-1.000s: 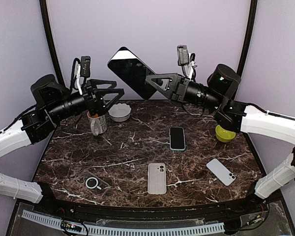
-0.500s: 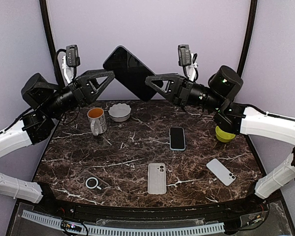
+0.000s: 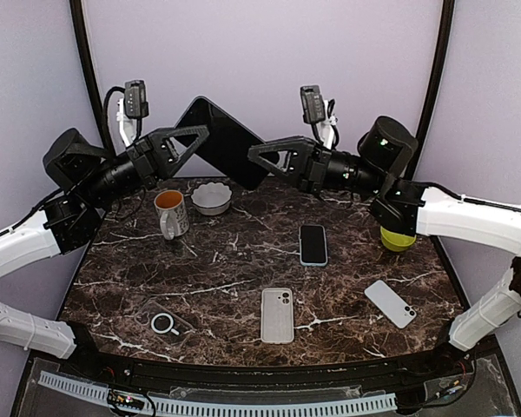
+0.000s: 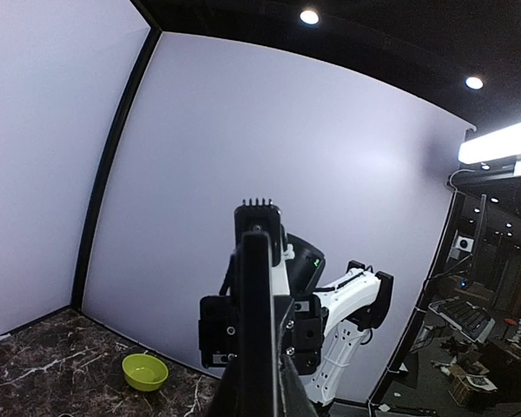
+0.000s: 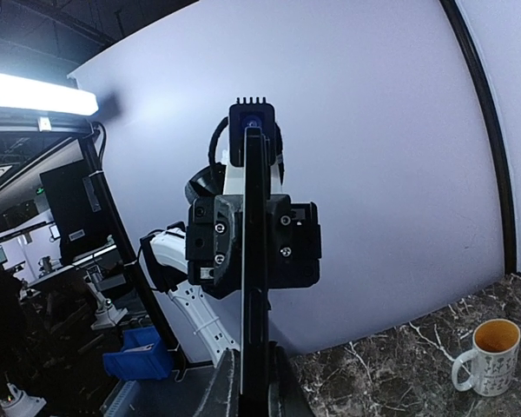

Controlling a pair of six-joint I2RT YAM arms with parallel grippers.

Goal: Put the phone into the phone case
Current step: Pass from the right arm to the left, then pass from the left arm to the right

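Observation:
A black phone [image 3: 224, 139] hangs tilted in the air above the back of the table, held from both sides. My left gripper [image 3: 200, 132] is shut on its upper left edge. My right gripper [image 3: 256, 155] is shut on its lower right edge. Each wrist view shows the phone edge-on [image 4: 253, 304] [image 5: 254, 261] between that gripper's fingers [image 4: 259, 382] [image 5: 253, 382], with the other gripper behind it. A clear phone case [image 3: 165, 324] with a white ring lies at the front left of the table. A pale case [image 3: 277, 314] lies at the front middle.
A second phone [image 3: 313, 244] lies face up mid-table and a grey one [image 3: 391, 303] lies face down at the front right. A mug [image 3: 171, 214] and a white bowl [image 3: 212, 198] stand at the back left. A green bowl [image 3: 397, 238] sits under the right arm.
My left gripper rose to the phone and shut on its upper left edge. The right arm brought the phone slightly left and lower.

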